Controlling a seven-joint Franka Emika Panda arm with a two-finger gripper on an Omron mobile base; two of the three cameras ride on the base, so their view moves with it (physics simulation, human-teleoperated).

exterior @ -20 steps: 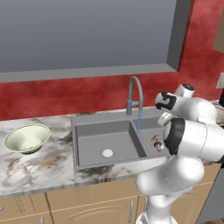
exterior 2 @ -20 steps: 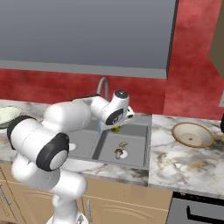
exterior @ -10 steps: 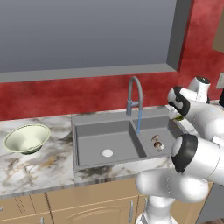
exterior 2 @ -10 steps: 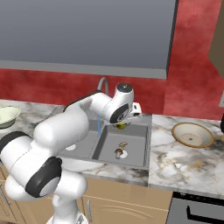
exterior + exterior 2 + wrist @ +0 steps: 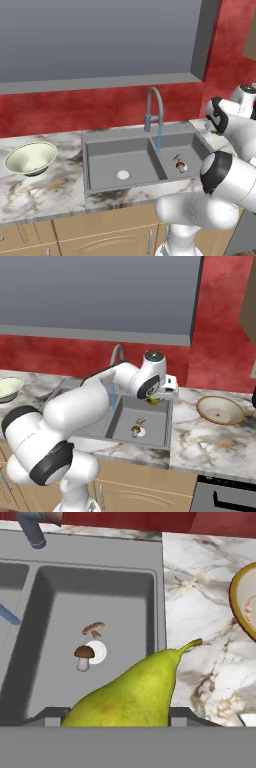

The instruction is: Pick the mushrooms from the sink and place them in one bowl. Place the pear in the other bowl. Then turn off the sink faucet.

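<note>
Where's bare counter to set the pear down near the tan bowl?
Bare marble lies between the sink rim and the tan-rimmed bowl, and in front of that bowl. The right basin is mostly empty, though both mushrooms sit by its drain. The gripper holds the pear.

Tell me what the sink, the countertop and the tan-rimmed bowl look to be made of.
The sink looks like brushed grey metal: flat, even, matte, no pattern. The countertop looks like polished marble or an imitation: white with brown-grey veining. The tan-rimmed bowl looks like glazed ceramic, with a smooth whitish inside, though the rendering leaves that open.
</note>
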